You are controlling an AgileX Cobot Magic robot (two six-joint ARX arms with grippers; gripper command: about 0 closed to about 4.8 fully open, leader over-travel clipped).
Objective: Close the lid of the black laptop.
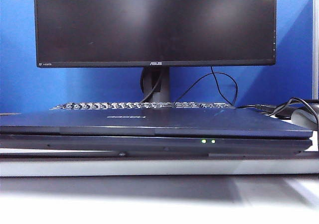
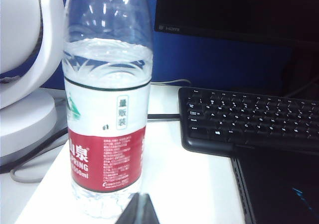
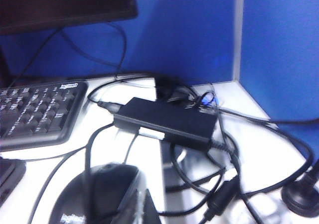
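Note:
The black laptop (image 1: 149, 144) lies across the desk in the exterior view, two green LEDs (image 1: 208, 141) lit on its front edge. Its lid (image 1: 149, 120) is down flat on the base, dark navy back facing up. Neither gripper shows in the exterior view. In the left wrist view my left gripper (image 2: 140, 209) is shut and empty, in front of a water bottle (image 2: 107, 109), with a laptop corner (image 2: 279, 189) off to one side. My right gripper (image 3: 141, 209) is shut and empty over a black Logitech mouse (image 3: 99, 194).
A large ASUS monitor (image 1: 154, 25) on a stand rises behind the laptop, with a separate black keyboard (image 1: 144, 105) in front of it. A white rounded device (image 2: 25, 84) stands beside the bottle. A black power adapter (image 3: 167, 122) and tangled cables (image 3: 224, 184) lie beside the keyboard's right end.

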